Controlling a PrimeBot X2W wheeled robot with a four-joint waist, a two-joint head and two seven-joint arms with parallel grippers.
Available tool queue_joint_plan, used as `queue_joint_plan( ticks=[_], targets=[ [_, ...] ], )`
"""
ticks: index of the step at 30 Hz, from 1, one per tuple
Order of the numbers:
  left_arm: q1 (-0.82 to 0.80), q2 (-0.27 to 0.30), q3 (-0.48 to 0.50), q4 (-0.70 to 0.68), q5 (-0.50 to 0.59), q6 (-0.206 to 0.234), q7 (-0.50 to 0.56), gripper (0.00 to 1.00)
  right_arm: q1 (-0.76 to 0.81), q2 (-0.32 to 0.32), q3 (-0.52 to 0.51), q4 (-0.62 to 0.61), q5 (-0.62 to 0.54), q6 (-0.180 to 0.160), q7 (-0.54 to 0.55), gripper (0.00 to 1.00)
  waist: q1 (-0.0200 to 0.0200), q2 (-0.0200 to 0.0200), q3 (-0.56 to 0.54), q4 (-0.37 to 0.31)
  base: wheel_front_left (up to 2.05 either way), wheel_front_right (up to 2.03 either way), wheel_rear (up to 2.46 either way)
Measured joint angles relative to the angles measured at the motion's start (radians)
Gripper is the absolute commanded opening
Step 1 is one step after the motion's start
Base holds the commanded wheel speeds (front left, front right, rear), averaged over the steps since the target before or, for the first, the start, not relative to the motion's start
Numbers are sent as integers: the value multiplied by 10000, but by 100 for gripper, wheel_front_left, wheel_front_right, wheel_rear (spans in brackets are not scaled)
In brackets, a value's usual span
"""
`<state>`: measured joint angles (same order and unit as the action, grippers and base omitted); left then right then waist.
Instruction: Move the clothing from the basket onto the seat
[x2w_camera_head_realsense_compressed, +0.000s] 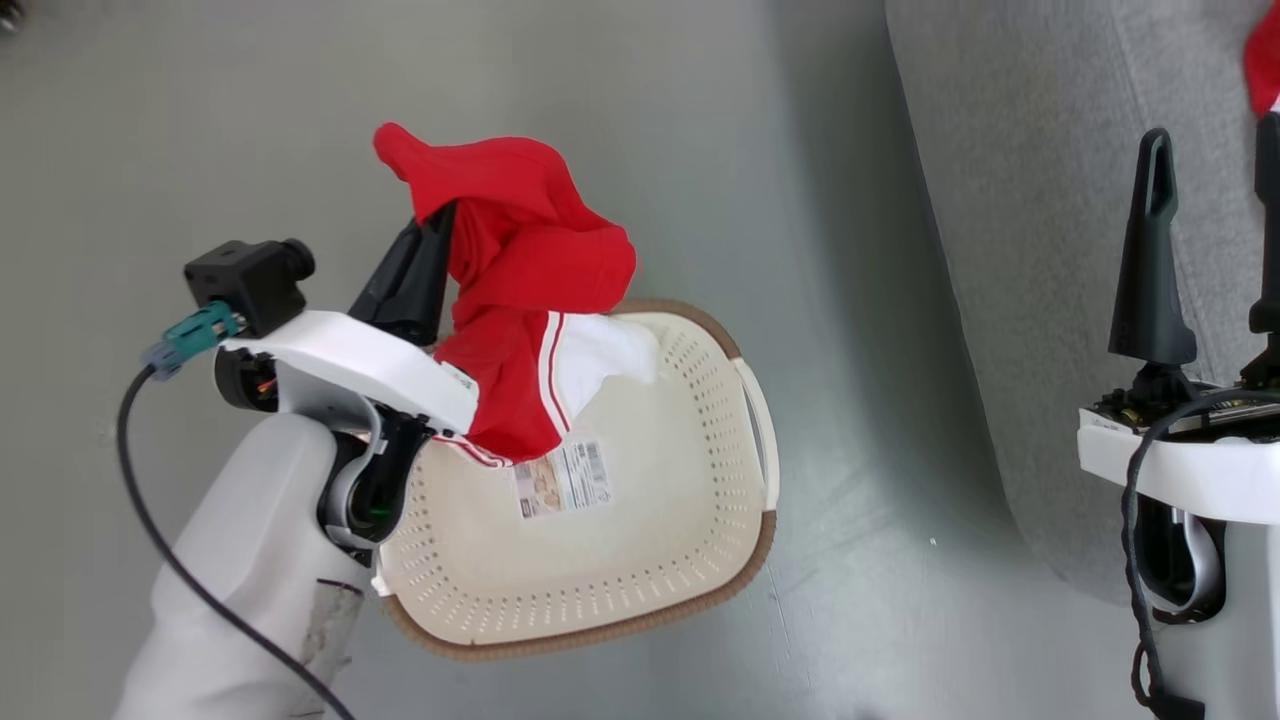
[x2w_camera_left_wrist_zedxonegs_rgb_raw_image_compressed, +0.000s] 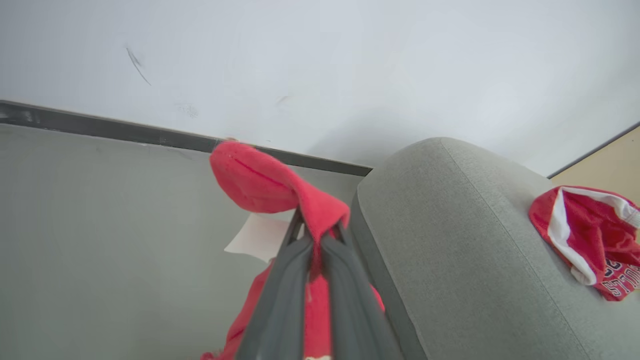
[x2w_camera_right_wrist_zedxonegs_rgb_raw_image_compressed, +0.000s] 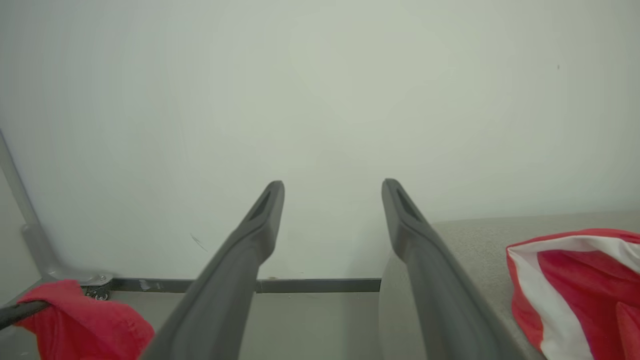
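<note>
**Left gripper** (x2w_camera_head_realsense_compressed: 440, 218) (x2w_camera_left_wrist_zedxonegs_rgb_raw_image_compressed: 320, 226): both fingers are pressed together on a fold of cloth. It is raised above the floor.

**Red garment** (x2w_camera_head_realsense_compressed: 530, 260) (x2w_camera_left_wrist_zedxonegs_rgb_raw_image_compressed: 260, 182) (x2w_camera_right_wrist_zedxonegs_rgb_raw_image_compressed: 85, 312): pinched between the left gripper's fingers near its upper end.
- One lobe flops over and past the fingertips.
- The rest hangs down along the fingers and below the wrist.
- In the head view the lower part, with white side stripes and a white panel, hangs over the basket's rear left corner.
- Whether it touches the basket I cannot tell.

**Basket** (x2w_camera_head_realsense_compressed: 700, 480): cream, perforated, with a brown rim. It stands on the floor directly under the hanging garment.
- The part of the inside that shows is bare.
- A printed label (x2w_camera_head_realsense_compressed: 562, 478) is stuck to its bottom.

**Floor** (x2w_camera_head_realsense_compressed: 150, 120): grey. A strip of it separates the basket from the seat.

**Seat** (x2w_camera_head_realsense_compressed: 1010, 250) (x2w_camera_left_wrist_zedxonegs_rgb_raw_image_compressed: 450, 240) (x2w_camera_right_wrist_zedxonegs_rgb_raw_image_compressed: 475, 235): grey woven upholstery with a rounded corner and a stitched seam. It lies to the right of the basket and the left gripper, near them but not touching.

**Second garment** (x2w_camera_left_wrist_zedxonegs_rgb_raw_image_compressed: 585, 235) (x2w_camera_right_wrist_zedxonegs_rgb_raw_image_compressed: 575, 290) (x2w_camera_head_realsense_compressed: 1265, 55): red with white bands and white lettering. It lies crumpled on the seat, well apart from the left gripper and just to the right of the right gripper.

**Right gripper** (x2w_camera_head_realsense_compressed: 1212, 140) (x2w_camera_right_wrist_zedxonegs_rgb_raw_image_compressed: 332, 187): fingers spread wide with nothing between them. It is over the seat's edge.

**Wall** (x2w_camera_left_wrist_zedxonegs_rgb_raw_image_compressed: 320, 60): pale, with a dark skirting strip (x2w_camera_left_wrist_zedxonegs_rgb_raw_image_compressed: 125, 132) at its foot, behind everything.
</note>
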<state>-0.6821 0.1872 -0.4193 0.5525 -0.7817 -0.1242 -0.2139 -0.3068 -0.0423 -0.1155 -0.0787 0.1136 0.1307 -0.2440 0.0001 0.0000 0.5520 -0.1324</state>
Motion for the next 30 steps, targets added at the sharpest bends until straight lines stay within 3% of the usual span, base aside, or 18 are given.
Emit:
queue_joint_plan(
  ticks=[15,30],
  targets=[
    [608,522,372,-1168,-134,12,-81,0,637,-4,-19,525,-8,0,-23,100,0,0,-1433,422,0,0,0],
    [888,901,330,-2606,48,334,150,0,1318,-2,146,819,8,0,167,100,0,0,-2655,815,0,0,0]
  ],
)
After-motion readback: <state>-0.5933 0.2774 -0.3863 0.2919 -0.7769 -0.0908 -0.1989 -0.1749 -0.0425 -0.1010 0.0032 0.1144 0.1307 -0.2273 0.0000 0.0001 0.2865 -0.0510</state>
